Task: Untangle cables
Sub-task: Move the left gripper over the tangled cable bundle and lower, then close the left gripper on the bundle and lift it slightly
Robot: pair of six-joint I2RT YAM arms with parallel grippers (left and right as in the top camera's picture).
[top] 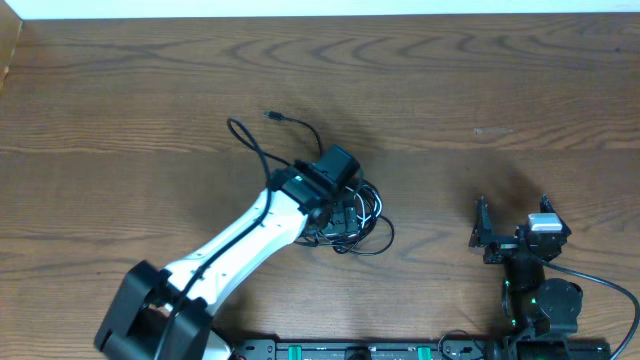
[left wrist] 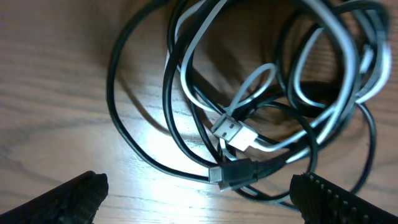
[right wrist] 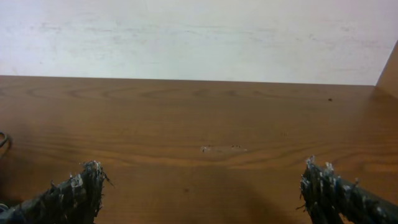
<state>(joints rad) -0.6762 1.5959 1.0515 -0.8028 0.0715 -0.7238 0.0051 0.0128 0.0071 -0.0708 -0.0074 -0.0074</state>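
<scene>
The cables [top: 365,215] lie tangled in a small heap at the table's middle, with one black cord [top: 250,140] looping out to the upper left and ending in a small plug [top: 271,116]. In the left wrist view the black and white cords [left wrist: 249,93] loop together, with a white plug [left wrist: 233,132] and a black plug [left wrist: 233,173] near the middle. My left gripper [left wrist: 199,196] is open, hovering right above the heap, holding nothing. My right gripper [top: 512,215] is open and empty, well to the right of the cables.
The wooden table [top: 480,90] stretches around the heap. A white wall [right wrist: 199,37] runs behind the table's far edge. The arm bases and a black rail [top: 360,350] sit along the front edge.
</scene>
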